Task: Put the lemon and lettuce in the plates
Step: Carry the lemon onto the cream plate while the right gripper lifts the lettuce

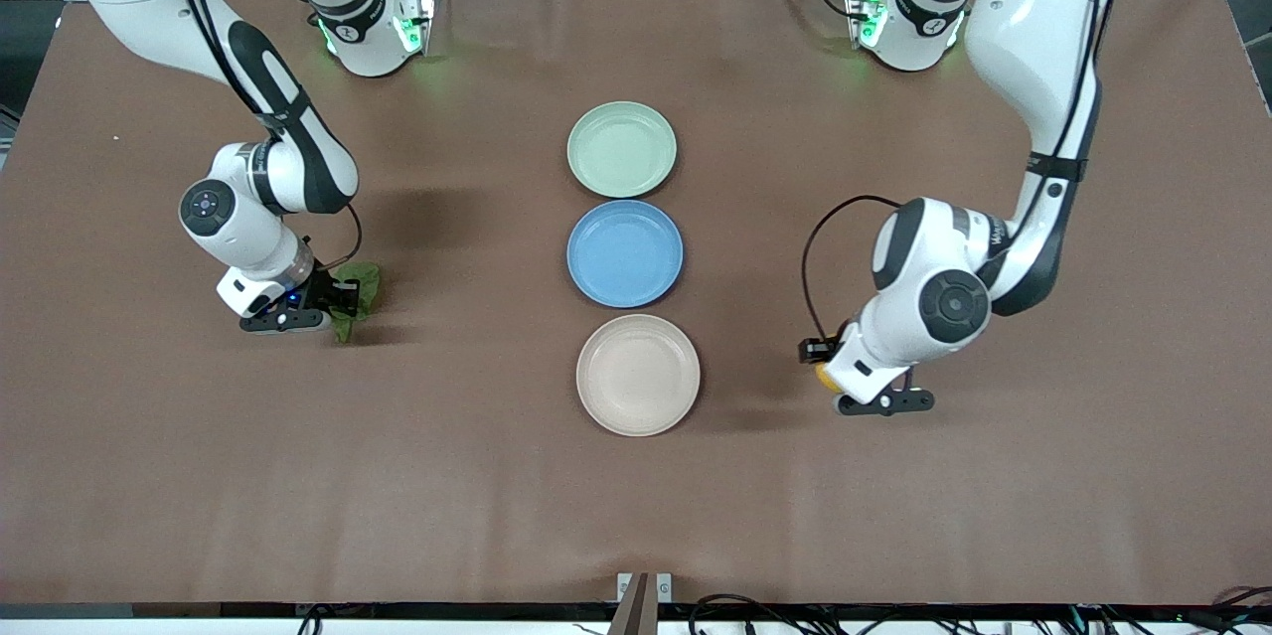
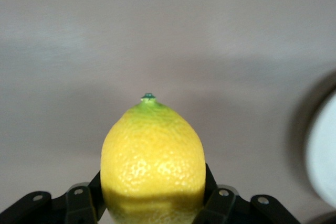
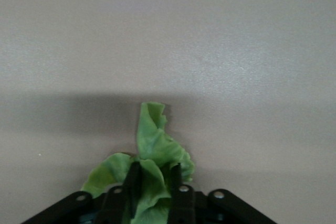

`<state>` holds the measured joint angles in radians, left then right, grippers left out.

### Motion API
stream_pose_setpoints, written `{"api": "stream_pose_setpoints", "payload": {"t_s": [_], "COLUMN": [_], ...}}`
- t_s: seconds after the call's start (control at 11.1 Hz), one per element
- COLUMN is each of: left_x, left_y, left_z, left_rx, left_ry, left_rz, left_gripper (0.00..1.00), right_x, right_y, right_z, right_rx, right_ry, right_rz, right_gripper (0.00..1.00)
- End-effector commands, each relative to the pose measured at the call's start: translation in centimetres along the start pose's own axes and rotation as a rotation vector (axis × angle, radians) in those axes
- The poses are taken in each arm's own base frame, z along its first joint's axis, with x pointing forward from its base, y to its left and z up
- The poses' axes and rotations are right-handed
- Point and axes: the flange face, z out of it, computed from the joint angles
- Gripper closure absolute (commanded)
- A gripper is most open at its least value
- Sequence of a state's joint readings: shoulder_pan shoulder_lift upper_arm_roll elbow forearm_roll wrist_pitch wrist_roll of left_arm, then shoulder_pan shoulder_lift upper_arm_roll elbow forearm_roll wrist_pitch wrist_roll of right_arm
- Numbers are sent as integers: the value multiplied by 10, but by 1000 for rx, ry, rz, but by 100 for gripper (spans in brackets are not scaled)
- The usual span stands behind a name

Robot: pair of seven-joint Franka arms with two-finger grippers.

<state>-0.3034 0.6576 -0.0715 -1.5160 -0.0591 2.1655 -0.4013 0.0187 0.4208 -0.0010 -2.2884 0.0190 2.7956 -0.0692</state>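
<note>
The firm, rounded lemon [image 2: 153, 161], judged apt to slip, is clamped across its middle by the left hand [image 2: 152, 203] near the beige plate [image 1: 638, 375], while the limp, light lettuce [image 3: 152, 169] is pinched at mid-leaf by the right hand [image 3: 155, 192] low over the bench [image 1: 199, 476].

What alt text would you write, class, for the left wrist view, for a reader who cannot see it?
A bright yellow lemon, with a green-tinged tip and tiny stem nub, sits clamped between the black fingers of the left gripper. Around it is plain brown table, with a blurred pale plate at the picture's edge.
</note>
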Motion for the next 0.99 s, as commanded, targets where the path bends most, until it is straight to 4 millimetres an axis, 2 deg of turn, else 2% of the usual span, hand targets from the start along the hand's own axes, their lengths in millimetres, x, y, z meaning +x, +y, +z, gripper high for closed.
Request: {"api": "stream_pose_setpoints", "payload": {"t_s": [0.0, 0.09, 0.18, 0.36, 0.45, 0.54, 0.63, 0.72, 0.81, 0.9], "left_x": [-25, -27, -35, -43, -50, -54, -69, -80, -82, -83], "left_y": [85, 97, 116, 147, 160, 165, 181, 191, 193, 193], "left_z": [14, 20, 24, 19, 22, 30, 43, 58, 62, 64], "left_rx": [-78, -110, -141, -242, -278, -283, -275, -266, -262, -258], "left_ry": [113, 153, 182, 271, 296, 297, 280, 264, 258, 258], "left_rz": [-167, -202, -197, -265, -272, -270, -243, -226, -219, -211], "left_gripper": [100, 100, 100, 100, 100, 100, 100, 100, 100, 36], "right_x": [3, 6, 10, 13, 15, 18, 19, 18, 15, 9], "right_y": [-6, -6, -6, -8, -13, -27, -44, -66, -94, -129], "right_z": [-12, -29, -56, -105, -126, -142, -153, -165, -174, -182], "right_rx": [9, 12, 15, 23, 25, 28, 31, 35, 54, 73], "right_ry": [12, -6, -21, -61, -77, -82, -87, -76, -78, -80], "right_rz": [13, 14, 14, 29, 58, 71, 96, 119, 163, 200], "right_gripper": [100, 100, 100, 100, 100, 100, 100, 100, 100, 100]}}
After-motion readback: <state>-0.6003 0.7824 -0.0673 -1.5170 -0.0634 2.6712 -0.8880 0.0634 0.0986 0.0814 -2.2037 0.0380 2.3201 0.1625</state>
